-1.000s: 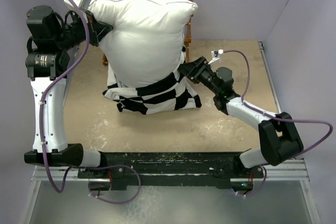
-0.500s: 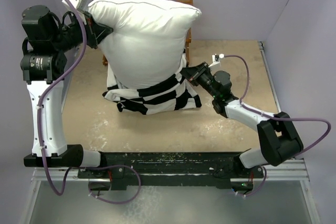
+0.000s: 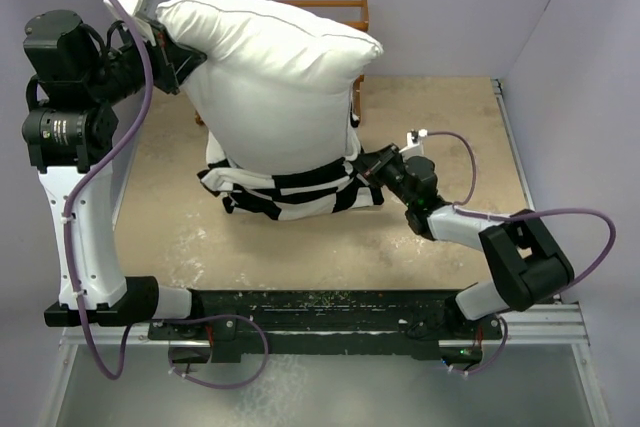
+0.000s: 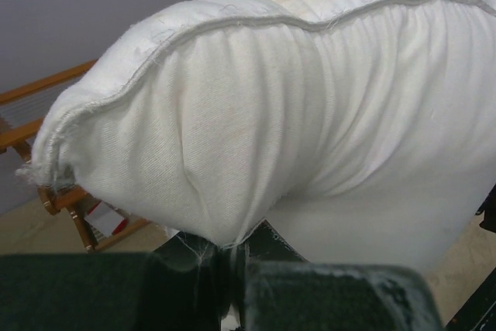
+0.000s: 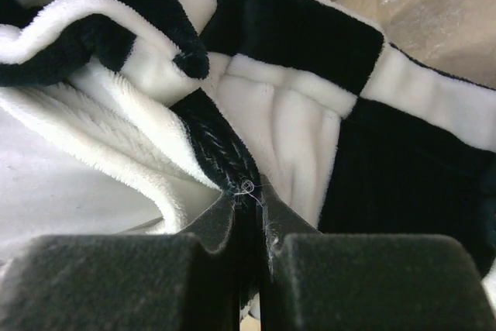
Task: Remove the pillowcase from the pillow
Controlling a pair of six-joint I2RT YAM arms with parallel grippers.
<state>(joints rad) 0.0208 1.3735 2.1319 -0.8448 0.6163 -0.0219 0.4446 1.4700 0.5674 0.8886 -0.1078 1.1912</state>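
**Grippers.** The left gripper (image 4: 232, 257) is clamped on a thin pinch of white cloth just below one seamed corner of the pillow (image 3: 280, 77), and a few loose threads show at the bite. It holds that end high. The right gripper (image 5: 248, 207) is clamped on a narrow fold at the edge of the pillowcase (image 3: 290, 192), black fleece with white lining beside it, low and close to the desk (image 3: 300, 247).

**Task items.** The pillow hangs tall from the left grip, and most of its body is bare. The pillowcase is bunched in a checkered band around the pillow's lower end, resting on the desk. In my judgement the removal is well along, with the bottom end not yet free.

**Hazards.**
- The left hold takes only surface cloth, not filling. The weight of the pillow, or a downward tug from the right side, could pull it out and drop the pillow back into the cover.
- The right hold is on a slim fold of fleece. A sharp pull could strip it loose.
- The pillow's lower corners are hidden inside the band and may catch there, dragging the whole bundle instead of parting it.
- A wooden rack (image 3: 330, 5) stands just behind the pillow. Whether they touch cannot be told from above, but a swing backward could knock it.

**Surroundings.** The desk is tan and scuffed with pale marks. Plain lilac-grey walls (image 3: 560, 27) enclose it at the back and on both sides.
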